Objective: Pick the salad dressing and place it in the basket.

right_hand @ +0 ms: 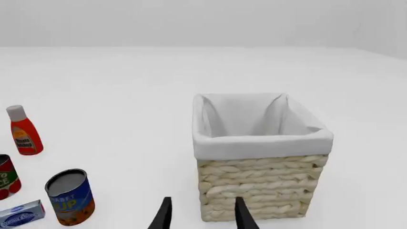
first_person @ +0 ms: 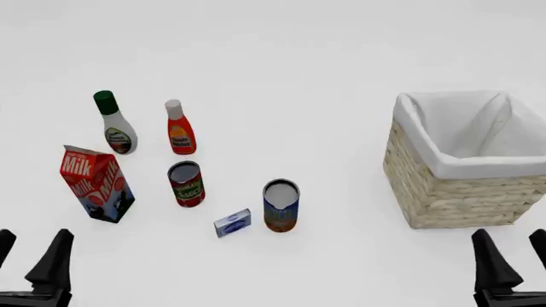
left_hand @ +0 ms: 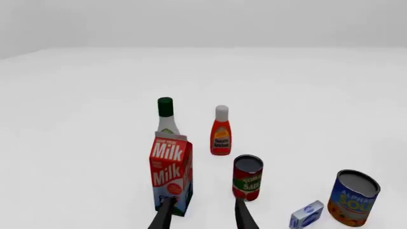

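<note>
Six groceries stand at the frame's left on the white counter (first_person: pixel 298 57): one salad dressing (first_person: pixel 114 123) upper left, one red bottle (first_person: pixel 179 128), one milk carton (first_person: pixel 96 183), two cans, one small box. One basket (first_person: pixel 452 192) sits right. Both grippers' fingers (first_person: pixel 53 262) gape, empty.

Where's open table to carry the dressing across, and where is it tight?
Bare table runs between the soup can and the basket, and behind both bottles. It is crowded on the left: the salad dressing stands beside the red bottle, behind the milk carton and tomato sauce can.
</note>
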`<state>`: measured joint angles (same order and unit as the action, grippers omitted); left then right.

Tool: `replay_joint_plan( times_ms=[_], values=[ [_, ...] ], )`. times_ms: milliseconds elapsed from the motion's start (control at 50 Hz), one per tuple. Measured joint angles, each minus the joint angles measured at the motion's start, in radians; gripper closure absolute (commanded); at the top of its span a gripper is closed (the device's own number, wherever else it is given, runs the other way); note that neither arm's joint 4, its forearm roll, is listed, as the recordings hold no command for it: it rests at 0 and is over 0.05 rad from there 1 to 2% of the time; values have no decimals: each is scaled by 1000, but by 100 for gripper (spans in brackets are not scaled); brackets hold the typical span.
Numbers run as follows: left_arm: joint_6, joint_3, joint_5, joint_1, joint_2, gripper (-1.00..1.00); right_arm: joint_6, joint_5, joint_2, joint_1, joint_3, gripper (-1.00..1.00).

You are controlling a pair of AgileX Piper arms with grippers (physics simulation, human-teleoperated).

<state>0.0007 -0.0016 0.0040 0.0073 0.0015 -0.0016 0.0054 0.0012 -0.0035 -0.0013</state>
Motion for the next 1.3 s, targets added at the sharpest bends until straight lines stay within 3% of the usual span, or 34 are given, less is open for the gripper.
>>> replay_joint_plan(
  times_ms=[340,520,820,1300],
  values=[
    [-9,-19,0,-8,18,-100,-1,-5,6,16,-2,-100],
    [-13,-96,-46,-29,174,-100,-6,-12,16,33,-3,-100],
    [10,-351,-66,-41,477,-100,-14,-24,35,51,-3,-100],
    [68,-816,24,-50,920,-100,-18,-43,60,73,-4,-100]
  ],
)
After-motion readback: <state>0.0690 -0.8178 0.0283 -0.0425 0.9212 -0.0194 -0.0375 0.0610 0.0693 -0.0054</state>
